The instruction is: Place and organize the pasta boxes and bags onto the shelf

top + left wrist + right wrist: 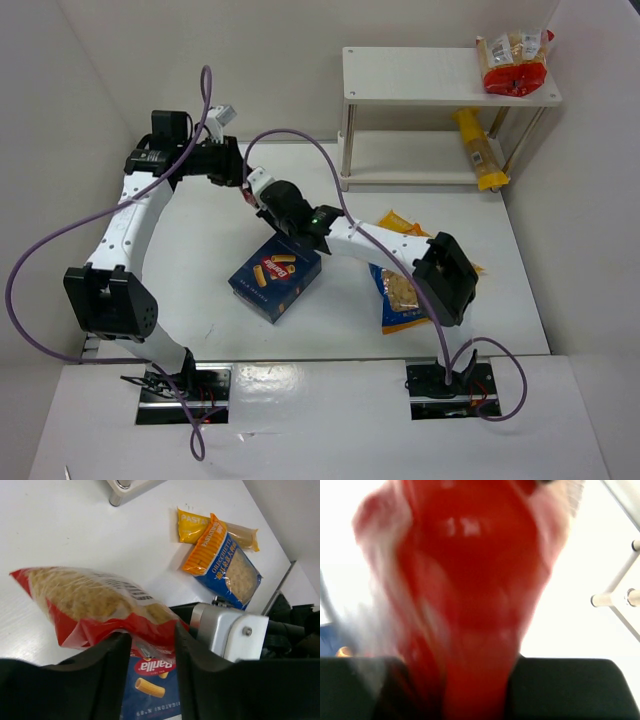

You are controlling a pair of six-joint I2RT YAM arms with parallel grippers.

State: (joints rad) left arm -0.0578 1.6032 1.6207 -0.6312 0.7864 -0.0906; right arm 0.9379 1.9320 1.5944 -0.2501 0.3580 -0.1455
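White walls close round a white table (200, 250) with both arms bolted at its near edge. At far left the left arm (130, 225) rises from its base, runs away along the table, then bends right at the elbow so that its wrist points toward the middle. The left gripper (152, 650) is letting go of a red bag (90, 600) of pasta, which hangs above the table.

Just below it lies a blue box (275, 277), flat on the table and turned at an angle. The right arm (380, 245) stretches low and leftward over the box's far corner to meet the left wrist. The right gripper (462, 665) has the same red bag between its fingers, but the view is blurred and I cannot tell whether it presses.

Under and beside that arm lie a yellow bag (402, 222) and a blue and orange bag (400, 297), partly hidden by it.

At far right stands a two-level shelf (420, 75): a second red bag (515, 65) on top, a second yellow bag (480, 150) below.

Counted: five bags, one box, two arms.
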